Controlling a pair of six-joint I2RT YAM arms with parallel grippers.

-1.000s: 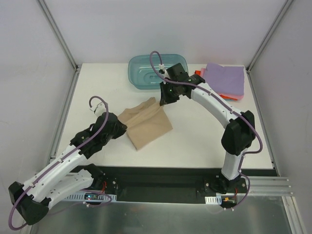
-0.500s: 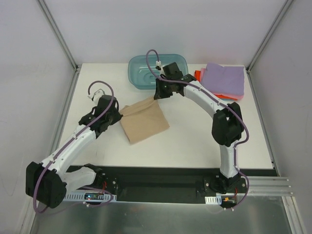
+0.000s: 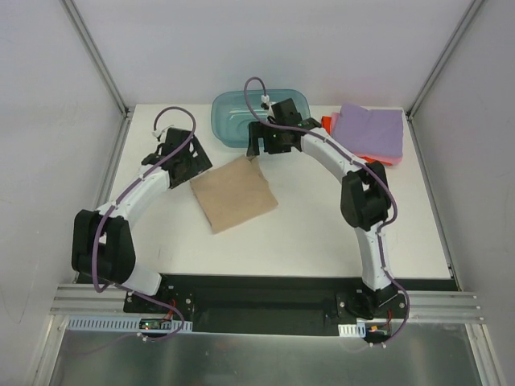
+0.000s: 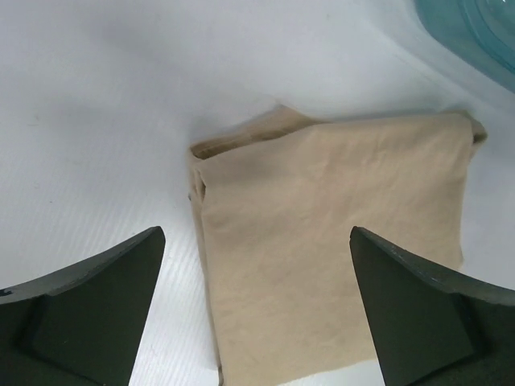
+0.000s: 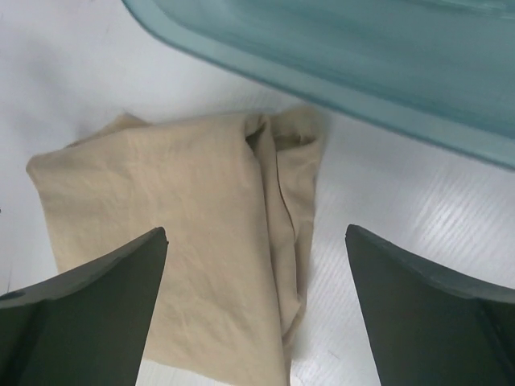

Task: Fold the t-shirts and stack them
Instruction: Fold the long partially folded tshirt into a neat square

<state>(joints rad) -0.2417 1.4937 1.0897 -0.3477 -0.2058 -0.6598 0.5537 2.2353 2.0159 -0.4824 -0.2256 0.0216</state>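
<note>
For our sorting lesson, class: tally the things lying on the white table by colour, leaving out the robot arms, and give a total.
tan shirt: 1
lilac shirt: 1
pink shirt, only its edge showing under the lilac one: 1
orange-red shirt, only a corner showing: 1
teal tub: 1
Total: 5

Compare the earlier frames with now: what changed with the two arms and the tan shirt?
Both grippers let go of the tan t-shirt: left gripper and right gripper, shut on its corners before, now stand open. The left one moved toward the table's far side; the right one eased toward the teal tub. The shirt, stretched between the grippers earlier, lies flat and folded. Tub and stack of folded shirts stayed put.
</note>
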